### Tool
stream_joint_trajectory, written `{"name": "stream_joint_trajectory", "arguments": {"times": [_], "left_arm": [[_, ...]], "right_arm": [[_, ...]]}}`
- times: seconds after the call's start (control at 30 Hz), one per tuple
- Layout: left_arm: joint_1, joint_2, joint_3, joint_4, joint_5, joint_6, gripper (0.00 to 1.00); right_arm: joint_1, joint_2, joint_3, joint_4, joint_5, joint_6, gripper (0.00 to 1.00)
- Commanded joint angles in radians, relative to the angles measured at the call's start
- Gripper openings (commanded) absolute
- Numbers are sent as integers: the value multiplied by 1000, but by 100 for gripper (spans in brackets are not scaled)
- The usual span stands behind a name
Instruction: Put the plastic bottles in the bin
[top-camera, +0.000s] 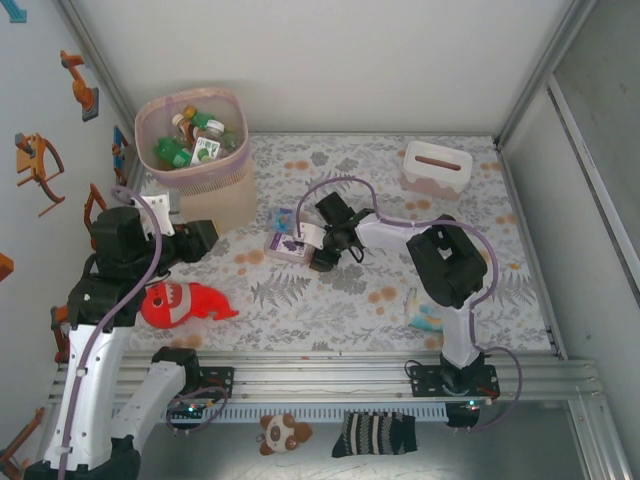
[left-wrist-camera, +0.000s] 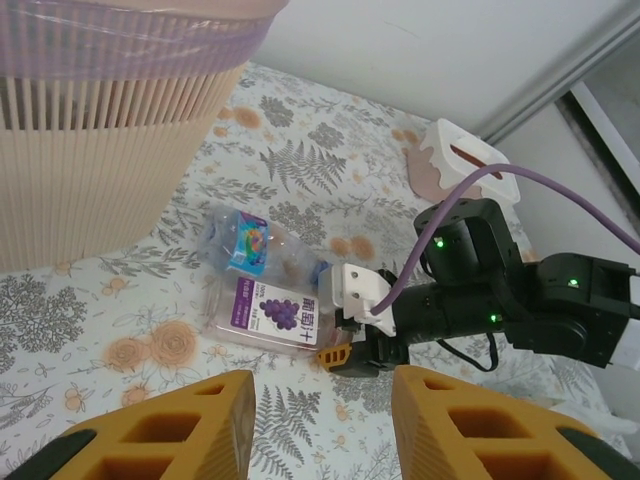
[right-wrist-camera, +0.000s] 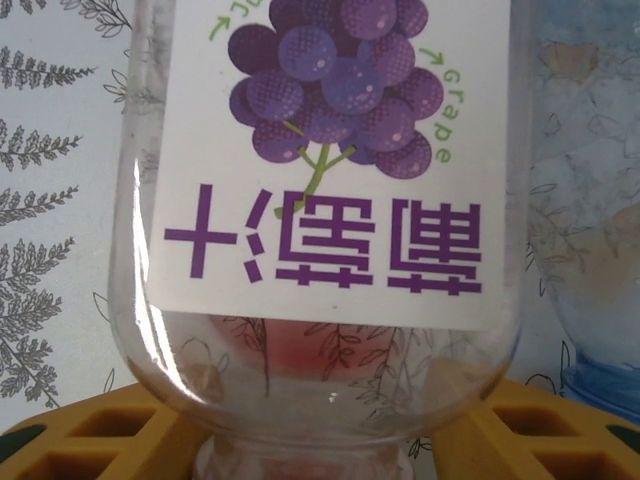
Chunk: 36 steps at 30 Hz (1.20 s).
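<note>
The right gripper (right-wrist-camera: 315, 445) has its yellow pads (right-wrist-camera: 90, 430) on either side of the neck of the grape bottle (right-wrist-camera: 320, 200). That bottle lies on its side on the table (top-camera: 330, 300), a little left of centre. The pads sit close to the neck, but I cannot tell whether they pinch it or only flank it. The left gripper (left-wrist-camera: 320, 440) hangs just beside the bin (top-camera: 228, 200), jaws apart with nothing between them.

A blue-label bottle (left-wrist-camera: 245, 240) lies just beyond the grape one, touching it or nearly so. The bin stands at the far left, with several bottles (top-camera: 190, 140) in it.

Risks, as I judge them:
- The neck is narrow, smooth and tapered, so a hold there could slip or let the body swing down on the lift.
- The neighbour could be nudged and roll away.
- The left arm stands close beside the bin, so the carry could clash with it.

The cap is cut off at the bottom edge of the right wrist view. The bottle's shoulder hides the pad contact. How much room the bin has left is hard to read.
</note>
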Motion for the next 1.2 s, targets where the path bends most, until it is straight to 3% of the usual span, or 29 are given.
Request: {"name": "stream_joint_trajectory", "arguments": {"times": [0.0, 0.33, 0.77, 1.0, 1.17], "left_arm": [[-5, -27, -10, -5, -39, -27, 43], [-4, -86, 0, -27, -154, -59, 52], [-8, -29, -45, 215, 97, -186, 58], [-38, 8, -57, 369, 137, -267, 66], [-112, 56, -22, 432, 111, -285, 73]], "right_arm": [[-5, -51, -7, -14, -19, -1, 53], [-4, -180, -24, -53, -53, 19, 38], [-2, -469, -135, 58, -84, 167, 35], [-1, -628, -186, 217, -88, 317, 32], [-1, -708, -202, 326, -62, 406, 30]]}}
